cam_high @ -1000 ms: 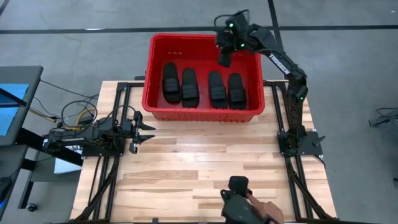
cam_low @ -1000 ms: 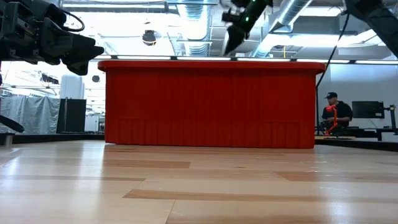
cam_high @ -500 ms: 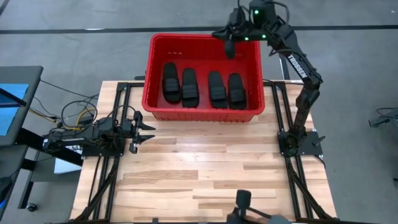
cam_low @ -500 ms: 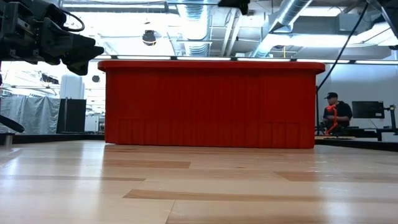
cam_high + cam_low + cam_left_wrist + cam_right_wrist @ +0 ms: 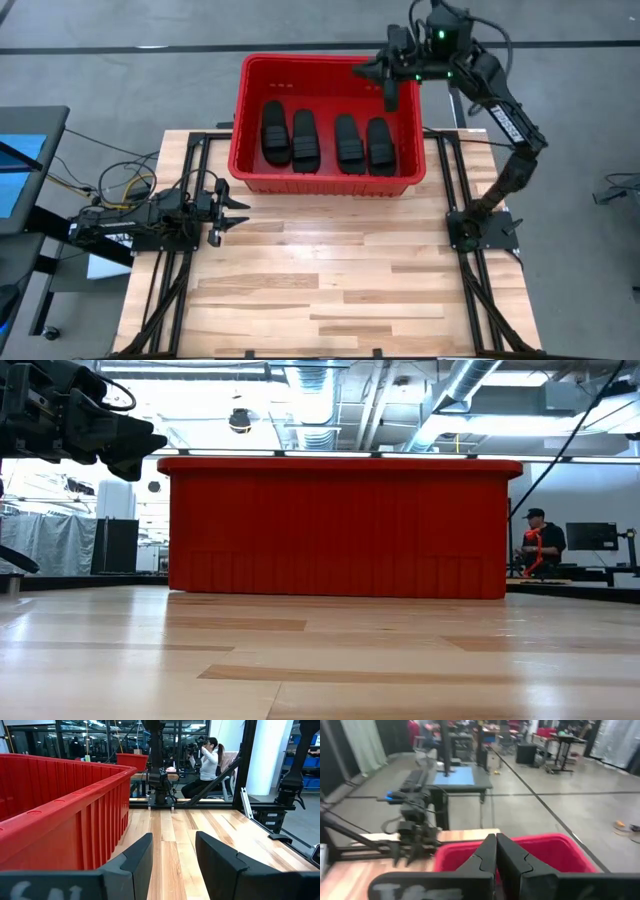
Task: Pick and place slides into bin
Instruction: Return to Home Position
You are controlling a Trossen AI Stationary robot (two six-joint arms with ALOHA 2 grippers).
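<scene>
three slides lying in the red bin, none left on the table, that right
Not quite: four slides lie in the bin, not three. The high view shows them side by side on its floor. None is left on the table, as you say.

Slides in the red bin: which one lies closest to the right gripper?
The rightmost slide, last in the row beside the bin's right wall; the right gripper hangs over that side's far corner.
</scene>
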